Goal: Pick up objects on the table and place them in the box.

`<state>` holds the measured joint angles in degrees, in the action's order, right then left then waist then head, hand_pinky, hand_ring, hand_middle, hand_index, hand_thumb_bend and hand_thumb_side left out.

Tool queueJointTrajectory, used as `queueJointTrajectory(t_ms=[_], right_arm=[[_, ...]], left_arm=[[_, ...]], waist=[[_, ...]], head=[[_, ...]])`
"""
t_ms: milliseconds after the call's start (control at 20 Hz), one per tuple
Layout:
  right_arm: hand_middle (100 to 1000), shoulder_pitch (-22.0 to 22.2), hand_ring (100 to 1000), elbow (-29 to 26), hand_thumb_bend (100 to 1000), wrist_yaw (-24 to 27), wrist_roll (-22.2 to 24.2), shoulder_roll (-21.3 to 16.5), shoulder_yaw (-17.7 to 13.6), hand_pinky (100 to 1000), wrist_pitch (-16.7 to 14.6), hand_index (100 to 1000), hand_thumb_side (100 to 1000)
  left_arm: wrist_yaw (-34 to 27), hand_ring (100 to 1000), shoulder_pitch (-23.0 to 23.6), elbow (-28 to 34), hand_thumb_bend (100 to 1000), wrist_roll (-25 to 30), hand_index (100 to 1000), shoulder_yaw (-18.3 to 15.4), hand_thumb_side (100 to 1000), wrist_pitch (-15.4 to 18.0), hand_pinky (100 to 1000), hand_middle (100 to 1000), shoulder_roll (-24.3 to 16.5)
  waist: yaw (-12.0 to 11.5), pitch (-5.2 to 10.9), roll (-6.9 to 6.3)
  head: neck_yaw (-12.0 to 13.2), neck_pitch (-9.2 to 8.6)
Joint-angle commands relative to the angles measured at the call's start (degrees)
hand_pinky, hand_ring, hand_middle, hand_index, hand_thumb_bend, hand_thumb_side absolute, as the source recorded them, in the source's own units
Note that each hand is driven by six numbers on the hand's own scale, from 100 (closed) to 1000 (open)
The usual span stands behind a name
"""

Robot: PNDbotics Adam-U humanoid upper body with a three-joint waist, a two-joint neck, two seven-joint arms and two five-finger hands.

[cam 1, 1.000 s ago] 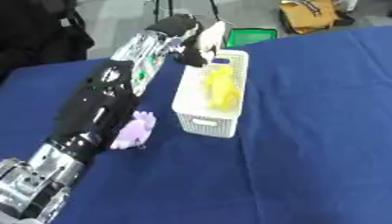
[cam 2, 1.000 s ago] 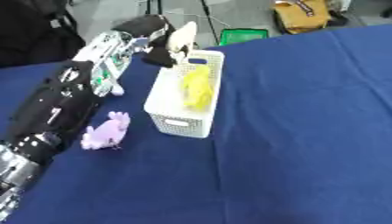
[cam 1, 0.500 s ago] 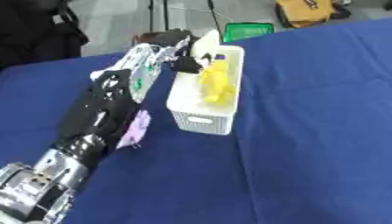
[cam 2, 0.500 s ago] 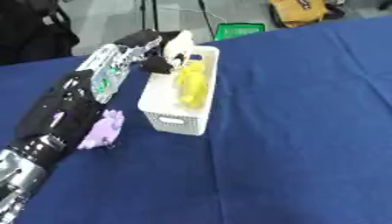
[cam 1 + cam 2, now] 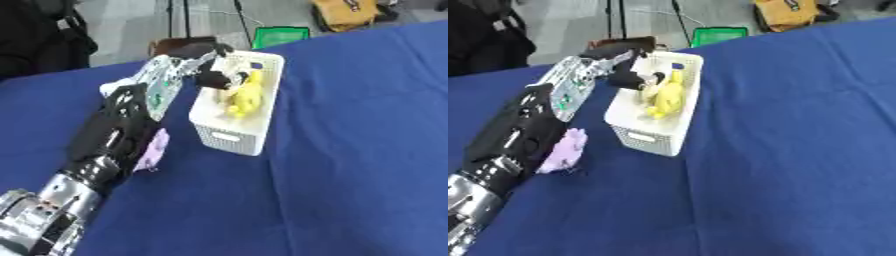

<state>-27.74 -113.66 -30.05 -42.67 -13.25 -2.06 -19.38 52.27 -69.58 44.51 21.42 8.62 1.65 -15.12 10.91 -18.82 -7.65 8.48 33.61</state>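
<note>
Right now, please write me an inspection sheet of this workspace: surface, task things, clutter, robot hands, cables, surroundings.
Surface: table under a blue cloth, a few creases.
Task things: white slotted box standing upright; yellow toy inside it; black and white object at the box's far end, by the left robot hand; purple toy on the cloth left of the box, beside the left arm.
Clutter: nothing seen on the cloth.
Robot hands: left robot hand over the box's far end, fingers open, the black and white object let go; right robot hand not in view.
Cables: light cable on the floor beyond the table.
Surroundings: green item and yellow bag on the floor; dark stand legs.
</note>
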Motion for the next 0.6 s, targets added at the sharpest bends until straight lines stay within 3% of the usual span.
queueJointTrajectory(t_ms=[50,400,600], right_arm=[[666,-0.8,842,-0.9,100,0.4,-0.2,-0.4,0.1,821,-0.2,752,862],[666,-0.2,842,-0.9,100,0.4,-0.1,-0.3,0.1,821,0.1,752,861],[666,0.6,842,-0.9,100,0.3,-0.1,-0.3,-0.1,820,0.3,752,861]], left_arm=[[0.4,827,-1.0,0.3,390,-0.5,1000,-0.7,806,-0.2,696,977,-0.5],[0.1,820,-1.5,1.3,373,1.9,1000,-0.7,801,-0.7,693,958,-0.9],[-1.9,780,-2.1,4.2,307,3.9,997,-1.1,794,-1.4,649,891,-2.3]], waist=[[0.0,0.98,0.42],[-0.7,1.63,0.76],[-1.8,2.65,1.09]], head=[[0.0,-0.69],[-0.1,0.33],[-0.6,1.20]])
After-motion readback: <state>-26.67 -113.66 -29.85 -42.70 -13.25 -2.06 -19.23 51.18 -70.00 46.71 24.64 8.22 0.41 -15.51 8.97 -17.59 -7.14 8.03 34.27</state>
